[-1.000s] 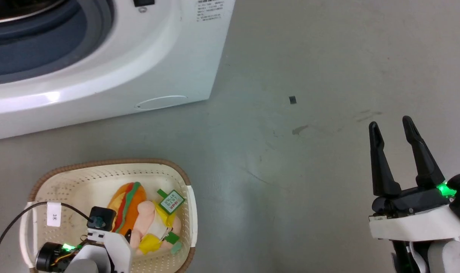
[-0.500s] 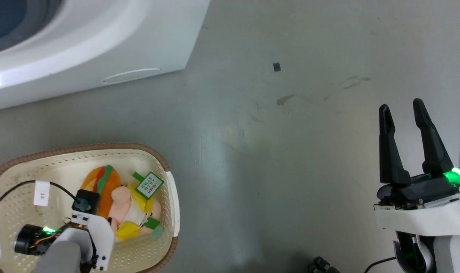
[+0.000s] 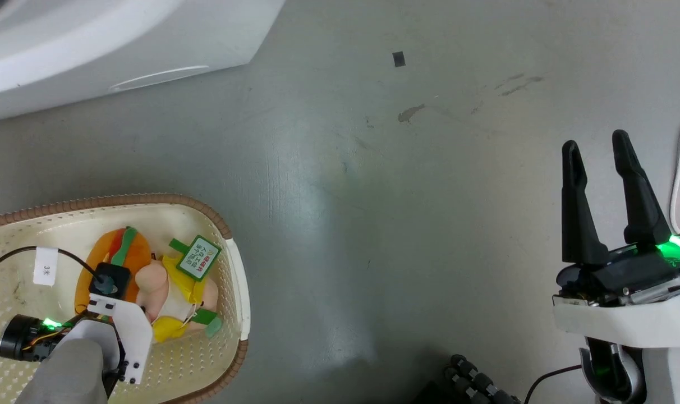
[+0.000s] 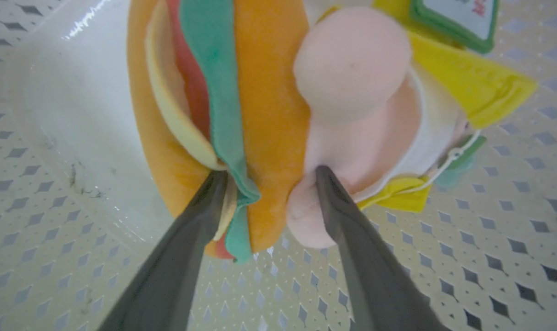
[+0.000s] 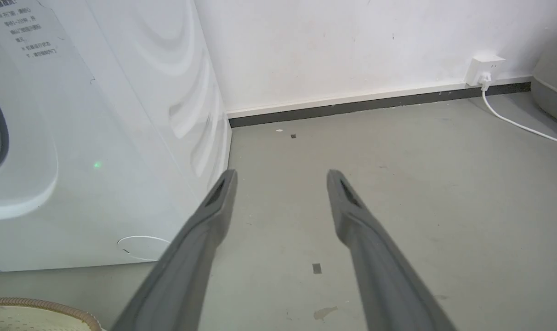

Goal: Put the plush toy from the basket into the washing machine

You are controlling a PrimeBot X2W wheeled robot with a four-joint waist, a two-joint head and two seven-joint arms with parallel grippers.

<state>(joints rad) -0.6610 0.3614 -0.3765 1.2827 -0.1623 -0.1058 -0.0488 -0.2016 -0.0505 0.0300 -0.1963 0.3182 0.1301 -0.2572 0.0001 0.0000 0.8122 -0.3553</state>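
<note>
1. Nearest us, the left gripper (image 4: 270, 174) reaches down into the basket (image 3: 149, 198). Its fingers are spread wide across the plush toy (image 4: 269, 92), one tip at the layered edge of the orange bun and the other in the crease beside a pink limb (image 4: 352, 59). Nothing is squeezed yet.
2. The toy lies on the basket's bottom, nearer its right wall. We judge it light, soft and squashy, not fragile. The thick bun offers the surest hold, while the tag (image 3: 198, 258) and thin limbs could slip free.
3. Further out, the right gripper (image 3: 594, 140) hangs over the floor (image 3: 373, 224), fingers parted, empty.
4. Farthest, the washing machine (image 3: 93, 50) is cut off in the head view. Its opening shows only as a sliver in the right wrist view.
</note>
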